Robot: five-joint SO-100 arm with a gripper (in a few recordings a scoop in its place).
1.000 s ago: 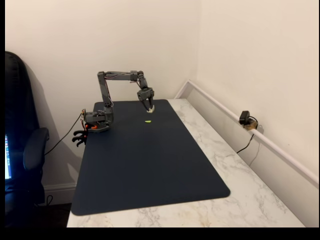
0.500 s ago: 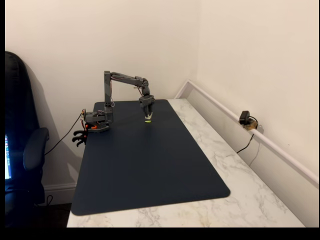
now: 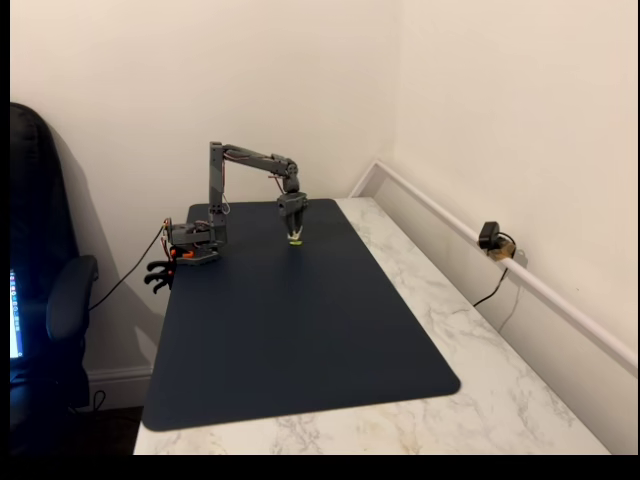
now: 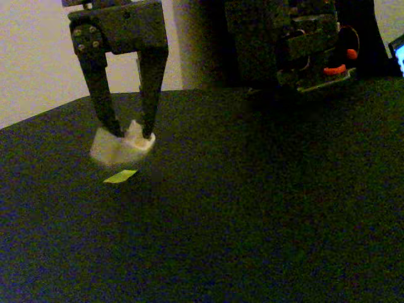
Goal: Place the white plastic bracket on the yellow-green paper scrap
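Observation:
In a fixed view my gripper (image 4: 131,134) hangs straight down with the white plastic bracket (image 4: 120,150) between its two dark fingertips, shut on it. The bracket is low over the dark mat, just behind the yellow-green paper scrap (image 4: 120,177), which lies flat and uncovered in front of it. I cannot tell whether the bracket touches the mat. From farther off, the gripper (image 3: 295,235) stands over the small yellow-green paper scrap (image 3: 296,242) near the far end of the mat.
A dark blue mat (image 3: 300,340) covers most of the marble table (image 3: 480,400). The arm's base (image 3: 195,245) is clamped at the mat's far left corner. A small webcam (image 3: 490,238) sits on the wall rail at right. An office chair (image 3: 45,300) stands at left.
One second ago the gripper held the bracket further back and right. It has swung toward the scrap and come down over it, and has hardly moved in the last half second.

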